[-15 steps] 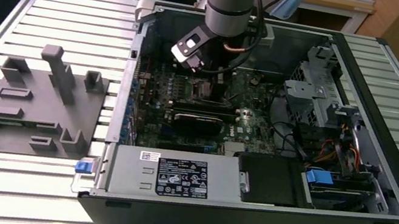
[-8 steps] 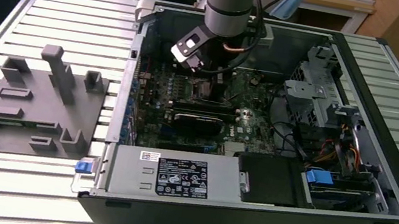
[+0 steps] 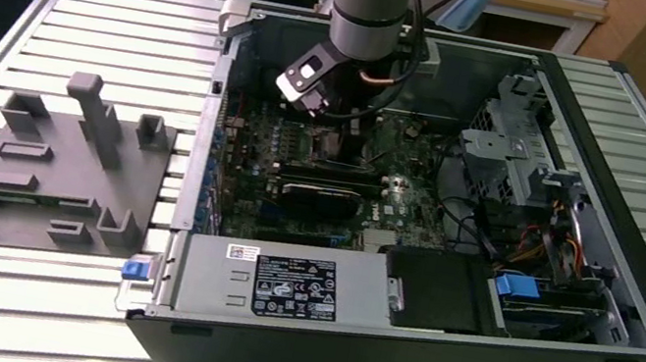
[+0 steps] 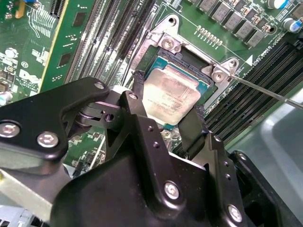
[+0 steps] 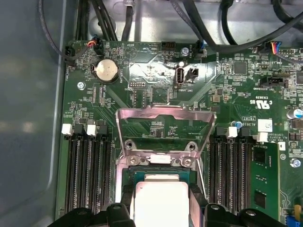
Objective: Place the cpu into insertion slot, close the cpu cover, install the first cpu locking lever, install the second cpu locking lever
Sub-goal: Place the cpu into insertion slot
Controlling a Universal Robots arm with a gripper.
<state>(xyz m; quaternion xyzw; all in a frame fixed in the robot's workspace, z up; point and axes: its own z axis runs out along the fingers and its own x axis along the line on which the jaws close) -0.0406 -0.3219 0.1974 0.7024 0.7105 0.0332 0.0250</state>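
Exterior view: arm (image 3: 369, 0) reaches down into the open case (image 3: 399, 354), with my gripper (image 3: 329, 118) near 12 o'clock of the board (image 3: 247, 198). A grey fixture (image 3: 60, 165) lies on the slatted table (image 3: 12, 286) at 9 o'clock of the case, on the exterior view's left, well apart from me. Second wrist view: my gripper (image 4: 169, 97) straddles the cpu (image 4: 173, 85), and each of my fingers (image 4: 139, 94) presses against one of its opposite edges, so I am grasping the cpu. It sits silver side up, directly over the slot (image 4: 158, 61), and the slot's rim shows around it. I cannot tell whether it is fully seated or just above the pins. A thin metal rod (image 4: 265, 90) runs out from one corner screw of the slot. First wrist view, taking the cover hinge as 12 o'clock of the slot (image 5: 187, 175): the cover (image 5: 165, 112) stands raised at 12, not closed, and the board shows through its cut-out. The cpu (image 5: 158, 203) lies inside the slot frame, with my gripper (image 5: 161, 189) on its 3 and 9 o'clock edges. Memory slots (image 5: 90, 175) flank the slot at 3 and 9. A coin cell (image 5: 106, 71) sits beyond the cover toward 11 o'clock.
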